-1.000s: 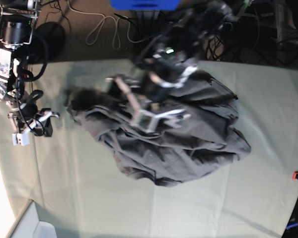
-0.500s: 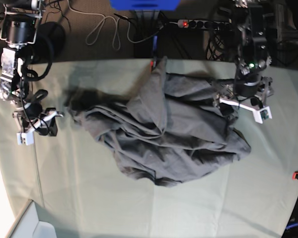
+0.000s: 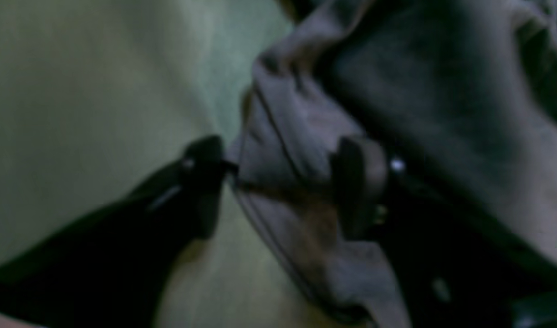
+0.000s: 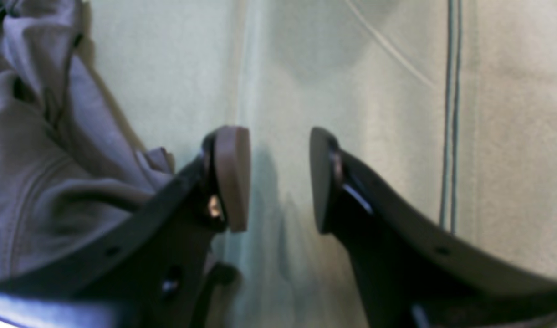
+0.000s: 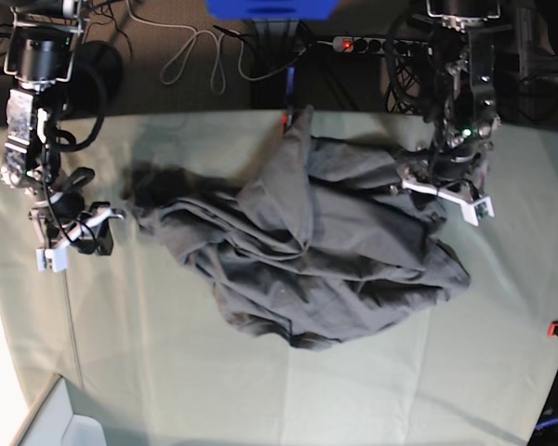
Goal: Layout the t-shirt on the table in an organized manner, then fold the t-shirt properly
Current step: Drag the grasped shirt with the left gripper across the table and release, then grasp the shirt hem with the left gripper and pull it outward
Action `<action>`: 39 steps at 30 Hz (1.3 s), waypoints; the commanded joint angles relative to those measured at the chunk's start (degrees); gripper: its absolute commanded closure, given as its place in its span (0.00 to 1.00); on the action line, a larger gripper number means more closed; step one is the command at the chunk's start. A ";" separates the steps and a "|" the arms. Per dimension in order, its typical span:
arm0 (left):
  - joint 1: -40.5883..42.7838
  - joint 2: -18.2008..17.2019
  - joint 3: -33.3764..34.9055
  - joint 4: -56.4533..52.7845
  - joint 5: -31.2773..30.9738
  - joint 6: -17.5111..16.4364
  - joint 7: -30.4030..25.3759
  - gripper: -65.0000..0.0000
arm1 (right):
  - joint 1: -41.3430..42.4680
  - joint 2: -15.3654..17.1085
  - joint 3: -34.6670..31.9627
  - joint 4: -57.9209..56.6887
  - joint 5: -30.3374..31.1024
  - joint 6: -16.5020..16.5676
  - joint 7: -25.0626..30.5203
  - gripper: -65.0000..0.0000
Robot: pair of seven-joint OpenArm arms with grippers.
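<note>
Left gripper (image 3: 278,191) stands over the far right edge of the t-shirt (image 5: 316,246), its jaws partly drawn in with a hemmed fold of grey cloth bunched between them; one finger hovers above the pale cover beside the hem, the other is over the fabric. Whether the pinch is already firm cannot be told from the dim, blurred wrist view.

A second ago this arm was stretched high across the middle of the garment; half a second ago it had swung out to the shirt's right border with the jaws spread wide, and now they have narrowed around the edge. That reads as the start of a grab to pull the crumpled heap flat, so the layout step is only beginning.

The shirt lies rumpled in the middle of the table (image 5: 260,400), one ridge of cloth rising toward the far edge.

Right gripper (image 4: 278,180) hangs at the near-left end, jaws parted with only bare cover between them, holding nothing; the sleeve end lies just beside it, and it has barely shifted.
</note>
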State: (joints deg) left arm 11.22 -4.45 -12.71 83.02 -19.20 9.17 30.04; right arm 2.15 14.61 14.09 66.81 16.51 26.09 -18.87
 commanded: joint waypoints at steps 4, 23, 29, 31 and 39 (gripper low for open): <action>-0.72 -0.34 -0.26 0.71 0.08 -0.07 -0.90 0.65 | 0.79 0.82 0.20 0.84 0.59 -0.02 1.34 0.66; -19.09 -7.64 -9.14 4.49 0.61 -0.07 -0.72 1.00 | 0.70 0.73 0.20 1.02 0.59 -0.02 1.07 0.66; -34.83 -11.42 -8.70 -15.02 0.61 -0.07 -0.90 1.00 | -1.41 0.73 0.37 2.34 0.59 -0.02 1.16 0.66; -40.01 -11.60 -8.70 -21.18 0.61 -0.07 -0.99 0.99 | -2.81 0.73 0.37 3.66 0.59 -0.02 1.25 0.66; -51.00 -11.07 -8.61 -35.33 0.61 -0.07 -4.86 0.74 | -5.71 -0.85 0.46 9.72 0.59 -0.02 1.25 0.66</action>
State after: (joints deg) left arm -37.65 -14.96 -21.28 46.81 -18.52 9.21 26.50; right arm -4.01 12.82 14.28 75.29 16.36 26.13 -18.90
